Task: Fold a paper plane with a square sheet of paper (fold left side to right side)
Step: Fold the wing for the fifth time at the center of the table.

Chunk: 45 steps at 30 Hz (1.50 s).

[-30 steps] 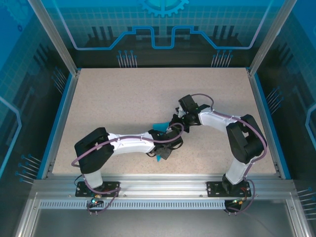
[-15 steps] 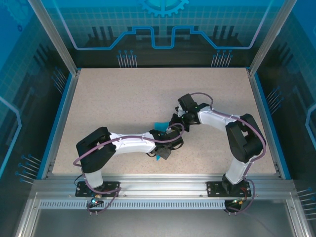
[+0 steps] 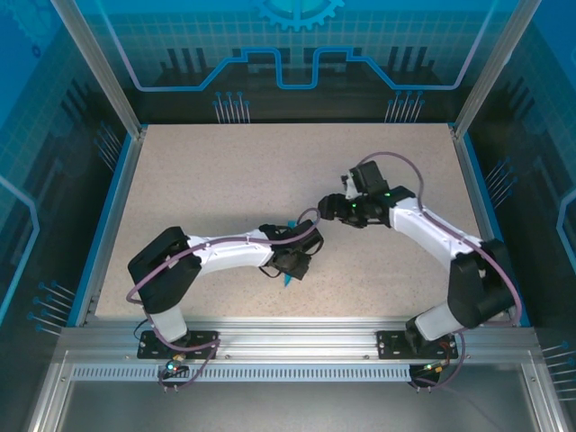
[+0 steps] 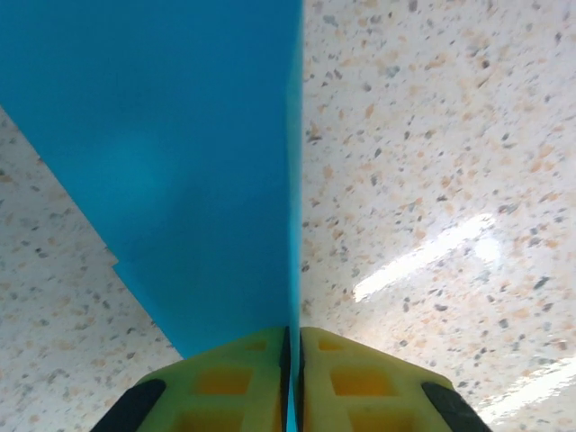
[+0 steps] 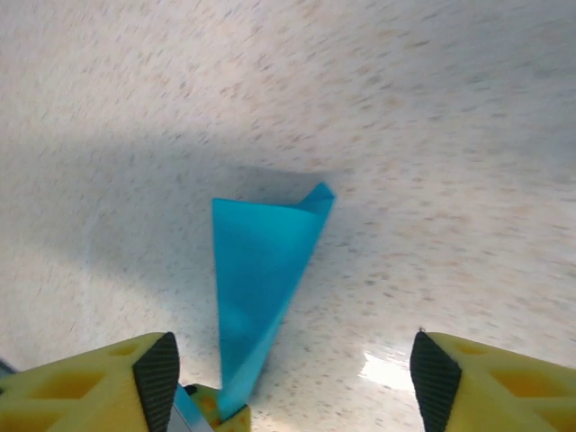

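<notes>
Mostly folded: plane pinched by the left jaws

Already the sheet is a narrow, layered paper plane (image 5: 261, 270) near the middle of the tabletop (image 3: 225, 180), clamped in the left jaws. Only final shaping seems left. Unlike a second ago, the right jaws stand wide and sit farther right, apart from it.

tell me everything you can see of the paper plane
The paper plane is thin, plain teal-blue paper folded into a narrow wedge with layered flaps, wide at one end and tapering to a point. The shut left gripper pinches its narrow end, holding it over the speckled table, where it casts a shadow.
</notes>
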### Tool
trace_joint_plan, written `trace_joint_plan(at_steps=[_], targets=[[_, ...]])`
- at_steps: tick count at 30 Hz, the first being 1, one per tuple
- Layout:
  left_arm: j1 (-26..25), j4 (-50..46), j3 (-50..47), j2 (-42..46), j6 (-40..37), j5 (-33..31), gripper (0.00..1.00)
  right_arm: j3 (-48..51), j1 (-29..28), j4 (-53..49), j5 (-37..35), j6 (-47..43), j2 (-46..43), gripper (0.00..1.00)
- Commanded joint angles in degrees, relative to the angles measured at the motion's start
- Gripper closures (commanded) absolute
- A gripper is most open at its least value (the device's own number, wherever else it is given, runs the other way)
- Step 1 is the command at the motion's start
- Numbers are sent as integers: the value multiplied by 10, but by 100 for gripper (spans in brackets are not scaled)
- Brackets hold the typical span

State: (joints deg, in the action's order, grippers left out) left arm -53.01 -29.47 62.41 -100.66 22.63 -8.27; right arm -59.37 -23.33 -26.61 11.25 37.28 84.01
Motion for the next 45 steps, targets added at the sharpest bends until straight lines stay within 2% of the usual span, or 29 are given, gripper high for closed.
trace_joint_plan(at_steps=[1,5,12,22,26,36,45], targets=[[18,27,-9,7,15,93,87,51,17,-25,-50,-34,-46,22],[49,56,-14,-6,31,166,88,116,24,10,-35,-52,-98,16],[96,139,-44,-12,69,272,88,200,25,100,45,-48,-117,15],[125,213,-65,-46,109,358,88,301,10,252,83,25,-111,26],[133,248,-74,-53,128,387,88,338,7,348,101,71,-96,31],[151,327,-117,-50,169,424,88,312,-21,436,96,128,-19,38],[157,348,-130,-46,176,435,89,260,-45,458,90,152,58,44]])
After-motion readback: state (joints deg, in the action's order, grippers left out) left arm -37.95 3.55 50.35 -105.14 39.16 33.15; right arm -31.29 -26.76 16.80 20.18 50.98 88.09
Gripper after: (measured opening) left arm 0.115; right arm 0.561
